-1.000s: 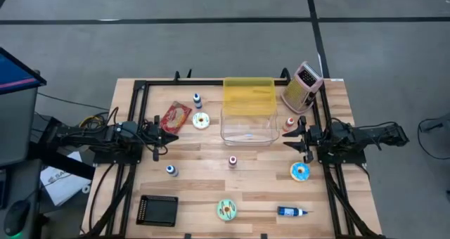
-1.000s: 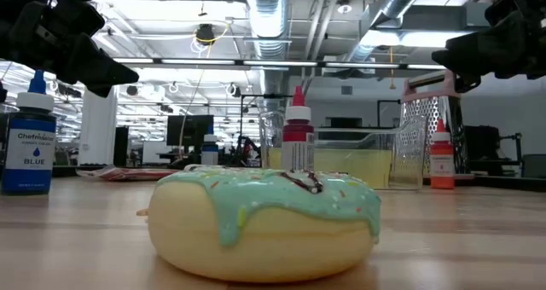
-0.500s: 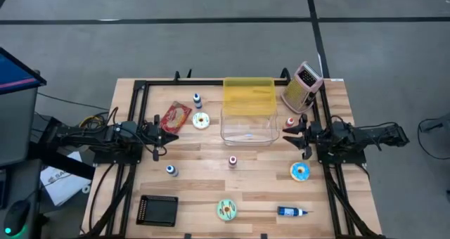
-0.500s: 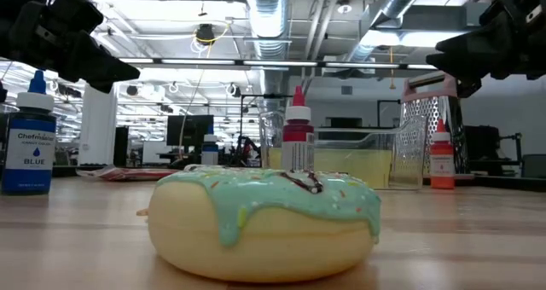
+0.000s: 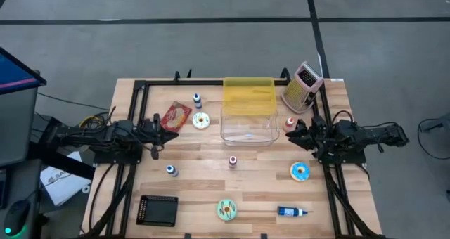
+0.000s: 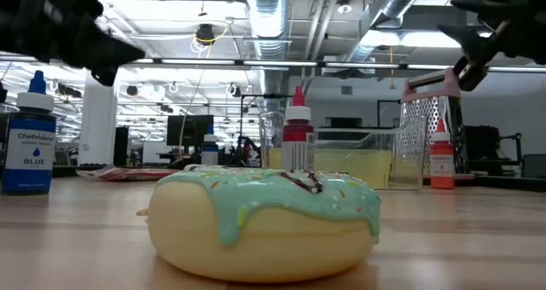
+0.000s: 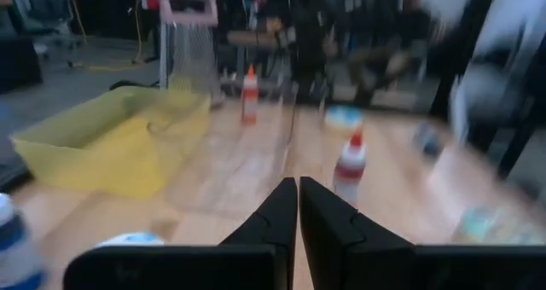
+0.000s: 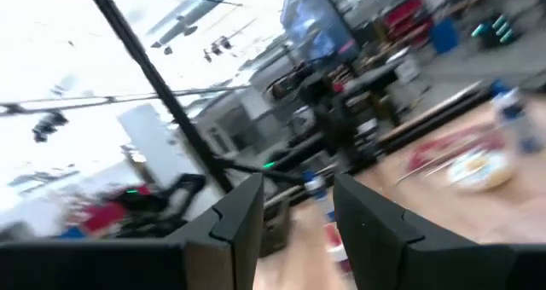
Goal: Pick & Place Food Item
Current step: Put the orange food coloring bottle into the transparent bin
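The left gripper (image 5: 157, 126) is hanging above the left edge of the wooden table (image 5: 204, 186), its two dark fingers (image 7: 281, 213) pressed together with nothing between them. The right gripper (image 5: 295, 131) is hanging above the right edge with its fingers (image 8: 243, 209) standing parted and empty.

A round mint-green frosted donut (image 6: 266, 223) is sitting near the front edge of the table, well apart from both grippers. A blue-frosted donut (image 5: 300, 171) is lying near the right edge, just in front of the right gripper. A white-frosted sprinkled donut (image 5: 201, 120) is lying toward the back left, beside a red snack packet (image 5: 175, 116).

A clear plastic bin (image 5: 249, 125) is standing in the middle toward the back, and a yellow plastic tray (image 5: 249, 95) is touching it at the back edge. A silver box grater with a pink top (image 5: 302, 86) is standing at the back right corner. A small red-capped bottle (image 5: 233, 161) is standing in the middle of the table, and a black rectangular tray (image 5: 157, 210) is lying at the front left corner.
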